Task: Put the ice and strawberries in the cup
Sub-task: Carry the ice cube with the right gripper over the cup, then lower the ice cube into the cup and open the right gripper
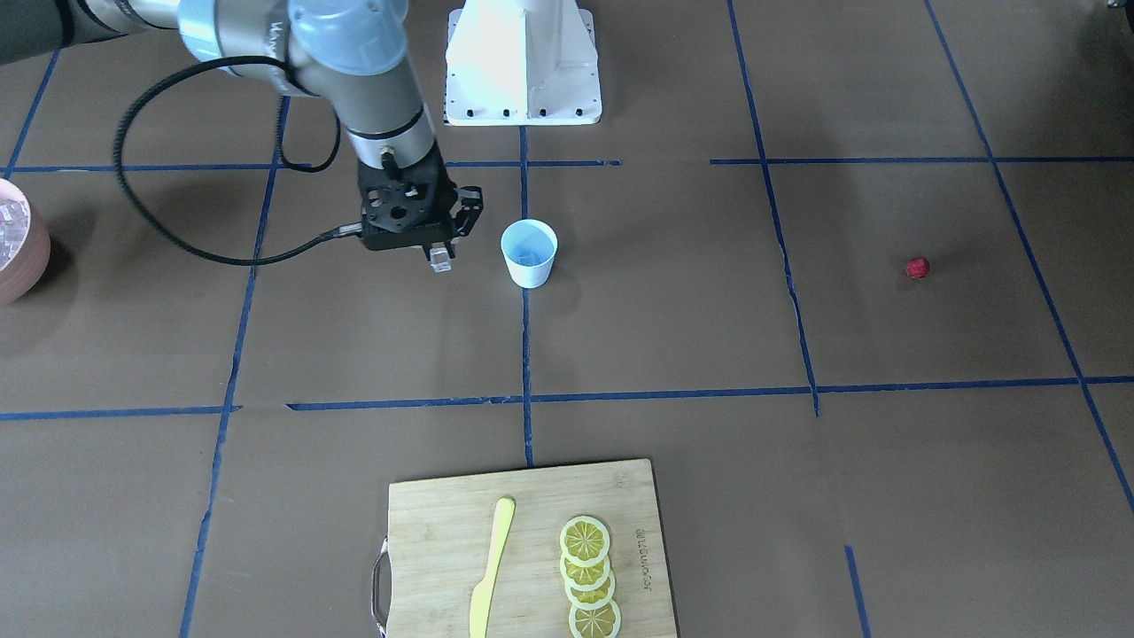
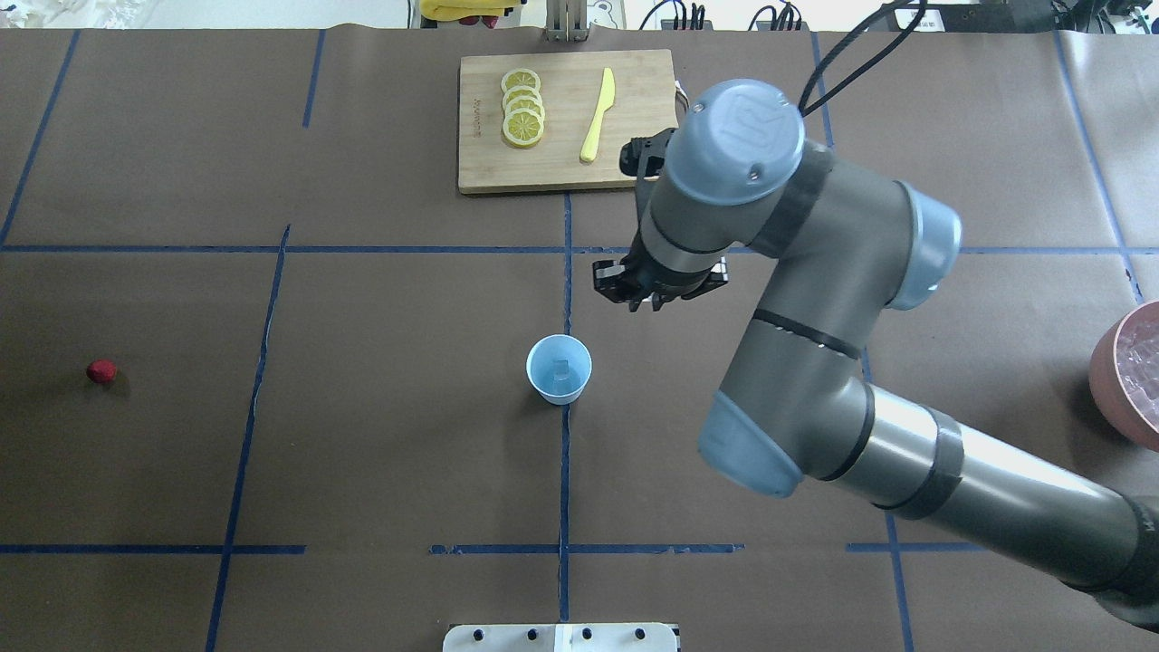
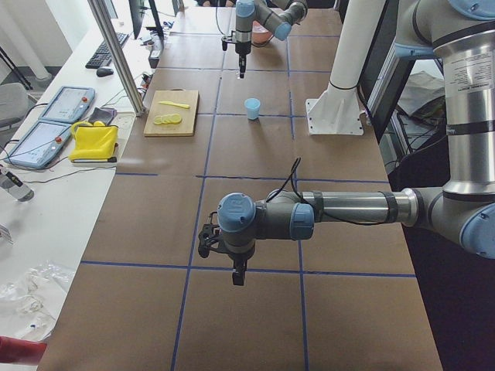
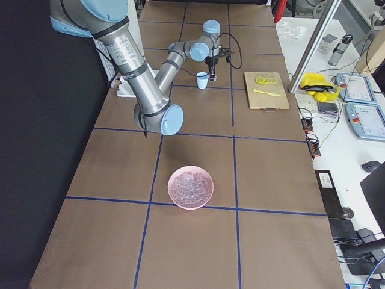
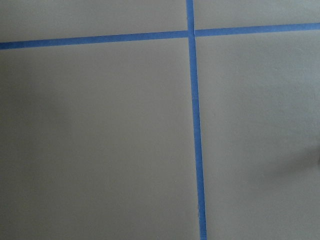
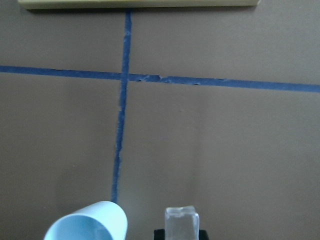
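Observation:
The pale-blue cup stands upright near the table's middle, with one clear ice cube inside. My right gripper hangs just beside the cup, shut on another ice cube, a little above the table. The strawberry lies alone far off on my left side and also shows in the overhead view. My left gripper hovers over bare table, far from the cup; I cannot tell whether it is open or shut. Its wrist view shows only table and tape.
A pinkish bowl full of ice cubes sits at my far right. A wooden cutting board with lemon slices and a yellow knife lies across the table from the robot. Blue tape lines cross the brown table.

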Action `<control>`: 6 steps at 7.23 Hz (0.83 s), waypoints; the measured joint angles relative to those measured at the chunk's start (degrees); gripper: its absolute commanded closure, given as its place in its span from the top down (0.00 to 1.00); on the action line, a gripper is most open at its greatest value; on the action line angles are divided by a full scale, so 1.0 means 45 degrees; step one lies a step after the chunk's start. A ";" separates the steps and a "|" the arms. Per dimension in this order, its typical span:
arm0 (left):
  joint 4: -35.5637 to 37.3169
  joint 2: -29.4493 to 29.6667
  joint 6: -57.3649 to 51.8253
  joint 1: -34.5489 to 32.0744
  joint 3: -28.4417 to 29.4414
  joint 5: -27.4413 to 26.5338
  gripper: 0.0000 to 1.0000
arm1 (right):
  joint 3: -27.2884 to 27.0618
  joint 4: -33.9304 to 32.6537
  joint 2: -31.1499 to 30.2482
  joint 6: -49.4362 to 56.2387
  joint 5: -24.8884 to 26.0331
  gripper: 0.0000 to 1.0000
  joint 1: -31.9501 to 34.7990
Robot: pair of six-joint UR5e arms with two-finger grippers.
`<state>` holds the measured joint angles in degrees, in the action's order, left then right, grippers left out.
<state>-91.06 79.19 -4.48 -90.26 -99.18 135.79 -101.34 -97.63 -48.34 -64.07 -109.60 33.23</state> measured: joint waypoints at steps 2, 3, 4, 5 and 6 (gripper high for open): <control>0.0000 0.0000 0.0000 0.0033 0.0008 0.0000 1.00 | 0.1159 -0.0072 0.1272 -0.1324 0.1047 0.00 -0.1141; 0.0000 0.0000 0.0000 0.0047 0.0014 0.0000 1.00 | 0.1418 -0.0116 0.1482 -0.1605 0.1400 0.00 -0.1526; 0.0000 0.0000 0.0000 0.0053 0.0017 0.0000 1.00 | 0.1548 -0.0191 0.1563 -0.1752 0.1648 0.01 -0.1767; 0.0000 0.0000 0.0000 0.0064 0.0017 0.0000 1.00 | 0.1598 -0.0232 0.1572 -0.1803 0.1768 0.18 -0.1892; 0.0000 0.0000 0.0000 0.0071 0.0029 -0.0001 1.00 | 0.1613 -0.0248 0.1563 -0.1813 0.1814 0.98 -0.1966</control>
<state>-91.05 79.19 -4.48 -89.95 -99.05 135.79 -94.08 -98.75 -41.30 -72.23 -101.44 24.39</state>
